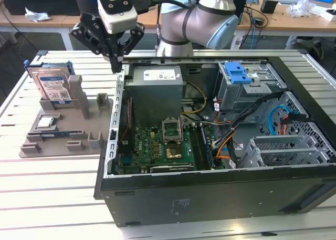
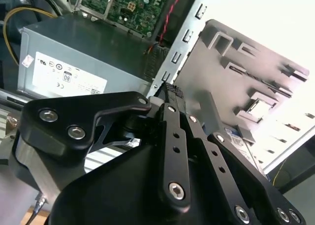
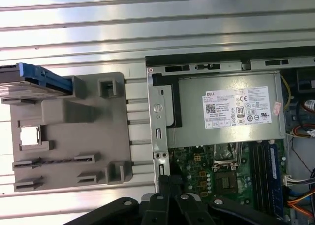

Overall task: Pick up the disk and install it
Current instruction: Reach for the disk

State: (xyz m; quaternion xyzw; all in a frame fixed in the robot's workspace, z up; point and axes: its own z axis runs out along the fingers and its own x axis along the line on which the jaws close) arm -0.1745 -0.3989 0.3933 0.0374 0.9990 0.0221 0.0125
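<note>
- Slatted metal table [image 1: 58, 177] carries the whole job, and wooden desks [image 1: 47, 20] with clutter stand behind it.
- On the exterior view's left, a grey holder [image 1: 79, 127] lies on the slats. The disk [image 1: 52, 85] stands on edge at the holder's far end, with its label towards the camera and a blue frame round it.
- My gripper [image 1: 118, 68] hangs with its fingers pinched together, holding nothing. It is over the side wall of the open computer case [image 1: 210, 192], near the power supply [image 1: 156, 87] and apart from the disk.
- I judge the disk stiff, dense for its size, smooth-faced and unforgiving of knocks. Its upper part stands free of the holder, so I would pinch it there, across the two flat faces.
</note>
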